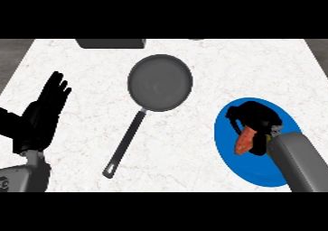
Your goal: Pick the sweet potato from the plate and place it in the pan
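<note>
Orange, elongated sweet potato (245, 141) on round blue plate (227, 149), right of dark grey round metal pan (159, 82). Right hand (254, 118) black, over plate, fingers curled round upper end of sweet potato; lifted or not, cannot tell. Pan holding nothing, long handle running down-left. Left hand (43, 110) left of pan, fingers straight, upright, resting. Judged: grasp stage, early. Left to do: lift off plate, carry left to pan, release inside.

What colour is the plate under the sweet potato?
Bright blue; the plate shows in the head view.
</note>
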